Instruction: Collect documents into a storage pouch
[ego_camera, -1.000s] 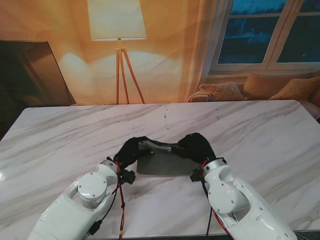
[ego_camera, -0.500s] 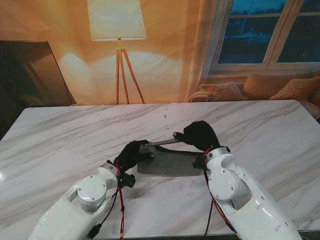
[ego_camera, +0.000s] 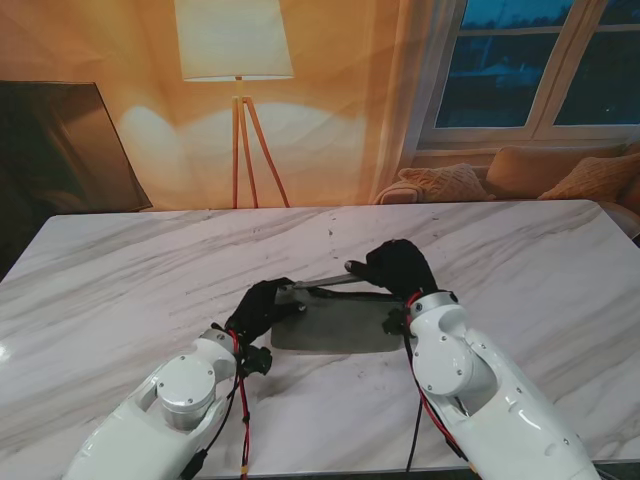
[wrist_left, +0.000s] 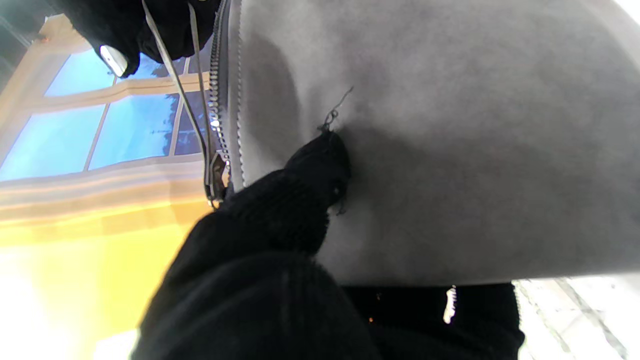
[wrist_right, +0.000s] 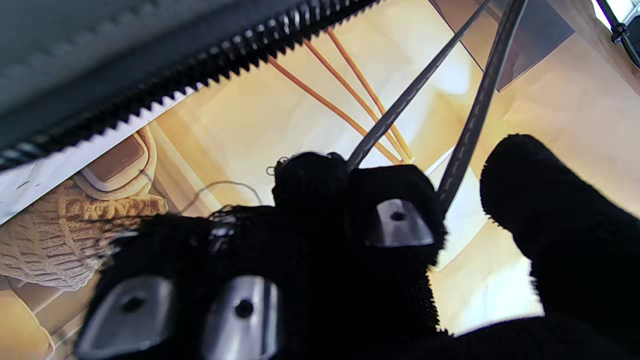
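Note:
A flat grey pouch is held up above the marble table in front of me. My left hand, in a black glove, is shut on the pouch's left end. In the left wrist view one fingertip presses the grey pouch beside its zipper. My right hand is at the pouch's far right corner, shut on the thin zipper pull cord. The cord runs taut toward the left hand. In the right wrist view the cord passes between my fingertips, under the zipper teeth. No documents show.
Behind the table stand a floor lamp, a dark screen at the left, and a window with cushions at the right.
My right hand has moved farther from me and risen off the pouch, drawing the cord taut. My left hand has kept its grip on the pouch's left end.

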